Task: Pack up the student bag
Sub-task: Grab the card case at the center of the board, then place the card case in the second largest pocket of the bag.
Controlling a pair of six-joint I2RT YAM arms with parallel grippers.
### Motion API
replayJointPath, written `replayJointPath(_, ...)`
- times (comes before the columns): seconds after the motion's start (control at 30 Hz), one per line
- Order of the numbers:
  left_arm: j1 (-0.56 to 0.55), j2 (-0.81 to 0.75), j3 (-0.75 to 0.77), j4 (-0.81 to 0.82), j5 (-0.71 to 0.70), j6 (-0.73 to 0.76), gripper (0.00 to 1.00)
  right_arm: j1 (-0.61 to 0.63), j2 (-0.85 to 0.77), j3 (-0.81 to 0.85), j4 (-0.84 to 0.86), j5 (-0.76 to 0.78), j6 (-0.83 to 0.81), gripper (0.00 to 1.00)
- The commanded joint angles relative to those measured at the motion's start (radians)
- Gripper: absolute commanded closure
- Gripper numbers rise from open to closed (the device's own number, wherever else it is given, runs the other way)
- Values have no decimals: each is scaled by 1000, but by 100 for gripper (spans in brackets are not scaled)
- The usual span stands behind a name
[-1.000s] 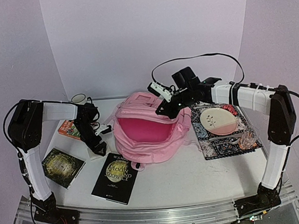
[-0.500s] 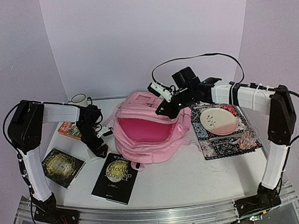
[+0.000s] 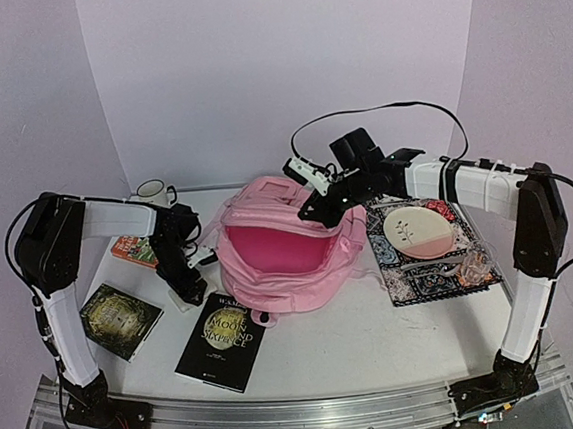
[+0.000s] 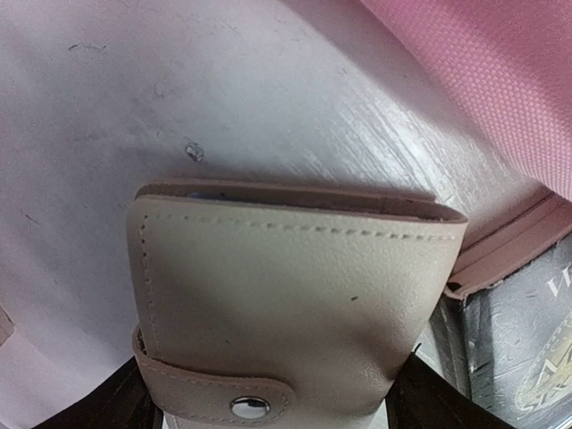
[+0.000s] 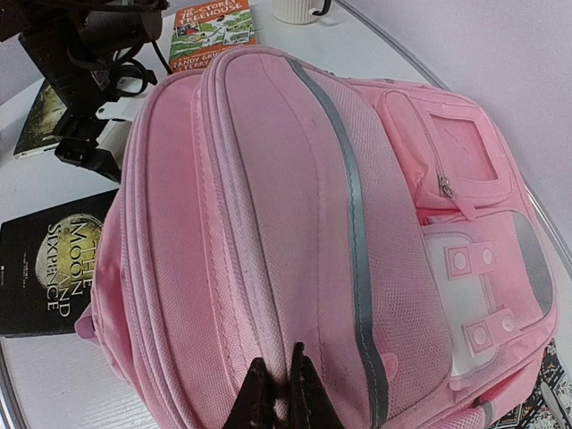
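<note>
Currently the right gripper (image 5: 280,371) is pinching the student bag (image 3: 286,265) fabric; the left gripper (image 3: 188,283) is straddling a beige wallet (image 4: 286,295), and I cannot tell if it is gripping.

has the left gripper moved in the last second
Yes, slightly: the left gripper has slid away from the mug toward the larger black book.

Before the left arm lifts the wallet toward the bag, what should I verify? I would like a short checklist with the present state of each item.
1. Main compartment of the pink fabric backpack open: ok, its inside shows from above.
2. Rim held by the right gripper: ok, it is shut on the fabric.
3. The beige leather wallet lies between the fingers of the left gripper: ok.
4. The left gripper firmly closed on the wallet: cannot tell.
5. Snap strap of the wallet fastened: ok.
</note>
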Motion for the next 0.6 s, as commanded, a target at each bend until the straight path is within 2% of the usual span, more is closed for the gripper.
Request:
replayJointPath(0.0,1,-54,5,-56,45,-41,19,-2,-55,16,74,-38,10,100)
replayJointPath(0.37,1,-214,-13,-30,40,-157,29,-1,-54,25,75,-41,22,100)
replayJointPath(0.57,-9,-326,-3,11,62,-296,30,-2,-53,39,74,-40,42,100)
